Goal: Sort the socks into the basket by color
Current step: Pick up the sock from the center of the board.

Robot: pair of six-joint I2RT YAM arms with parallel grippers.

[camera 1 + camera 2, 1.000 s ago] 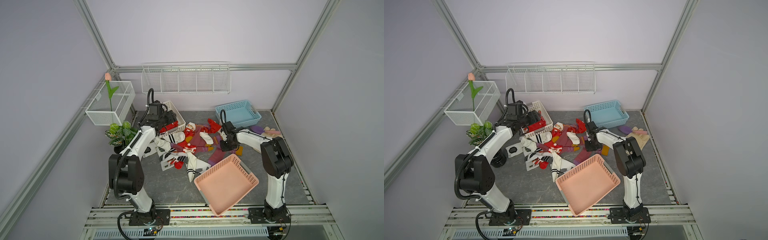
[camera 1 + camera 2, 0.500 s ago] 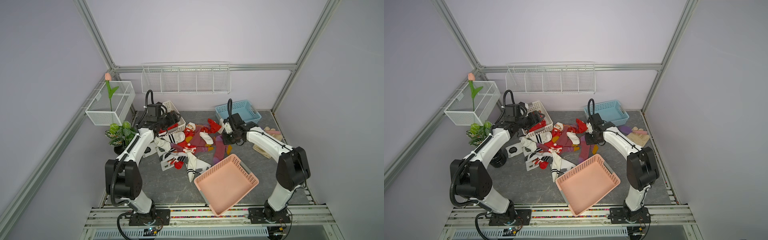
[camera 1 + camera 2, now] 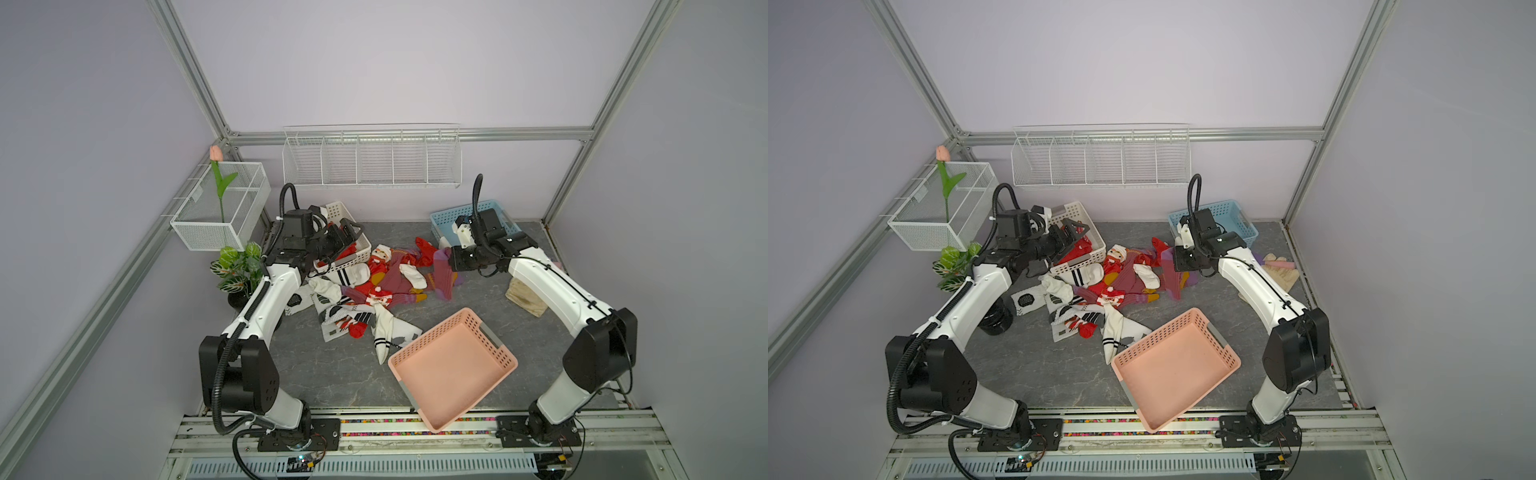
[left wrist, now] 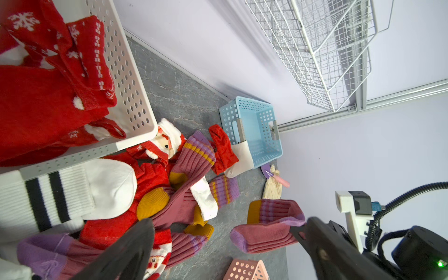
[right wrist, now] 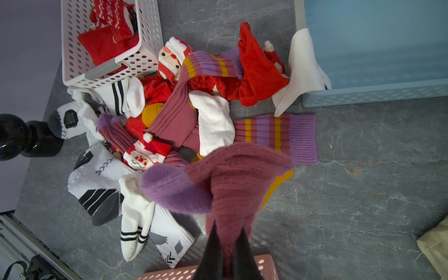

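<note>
Right wrist view: right gripper point(image 5: 227, 230) clamped on maroon-purple sock point(image 5: 218, 179), which dangles from jaws beside sock pile point(image 5: 169, 116) on grey table point(image 5: 363, 194). Blue basket point(image 5: 375, 94) just beside pile, white sock point(image 5: 303, 70) draped over its corner. Left gripper point(image 3: 350, 235) spread wide, holding nothing, over white basket point(image 4: 131, 80) containing red socks point(image 4: 36, 101). Pink basket point(image 3: 453, 370) at front, corner over rail.

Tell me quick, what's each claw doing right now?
Left claw: open, holding nothing.
Right claw: closed on a maroon sock.
</note>
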